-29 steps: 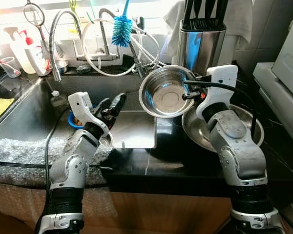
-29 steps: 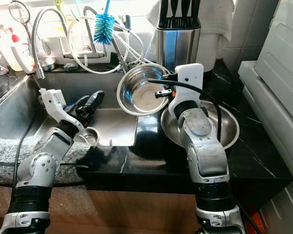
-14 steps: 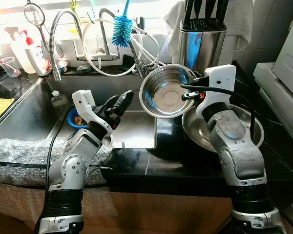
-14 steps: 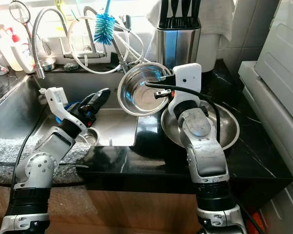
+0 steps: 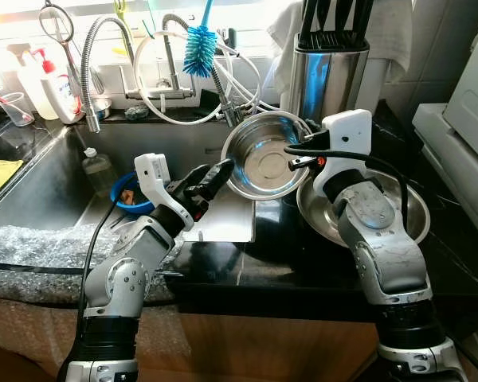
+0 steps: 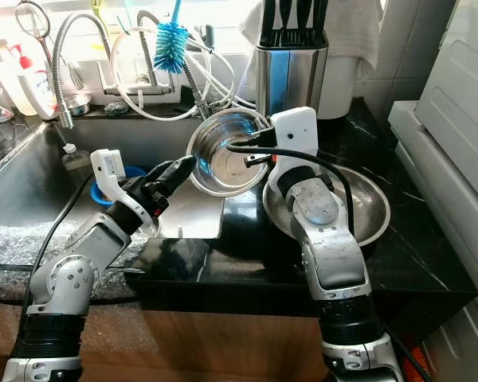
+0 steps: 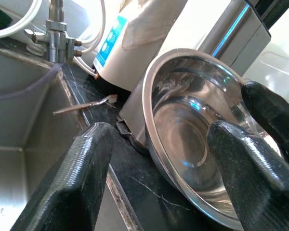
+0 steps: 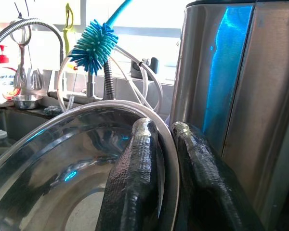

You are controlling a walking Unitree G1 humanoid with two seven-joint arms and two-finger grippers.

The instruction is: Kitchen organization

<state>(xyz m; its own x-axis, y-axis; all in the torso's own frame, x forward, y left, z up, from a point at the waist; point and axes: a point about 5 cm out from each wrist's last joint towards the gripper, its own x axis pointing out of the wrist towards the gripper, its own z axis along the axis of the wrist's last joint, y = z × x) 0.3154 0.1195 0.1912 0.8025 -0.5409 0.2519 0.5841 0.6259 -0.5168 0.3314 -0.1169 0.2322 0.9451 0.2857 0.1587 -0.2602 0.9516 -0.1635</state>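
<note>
Spanning the lower half of the head views, the black stone desk (image 5: 263, 263) is carrying most of the scene, with the steel sink (image 5: 40, 179) sinking into it on the robot's left. Behind, a steel knife block (image 5: 328, 68) is standing upright, and a blue bottle brush (image 5: 197, 48) is hanging bristles-down in front of the looped tap hoses. A large shallow steel bowl (image 5: 414, 215) is resting on the desk under the right arm. Above its far left edge, the smaller steel bowl (image 5: 259, 163) is being held tilted, its hollow facing the sink and the camera, clear of the desk. The right gripper (image 8: 159, 159) is clamping on that bowl's rim, one finger inside and one outside, as the right wrist view shows. The left gripper (image 5: 211, 177) is reaching in from the sink side with its fingers (image 7: 77, 178) spread apart, one seemingly just in front of the bowl's hollow, though contact is hard to judge. In the sink, a small blue bowl (image 5: 127, 195) is lying beside a little clear bottle (image 5: 98, 165).
</note>
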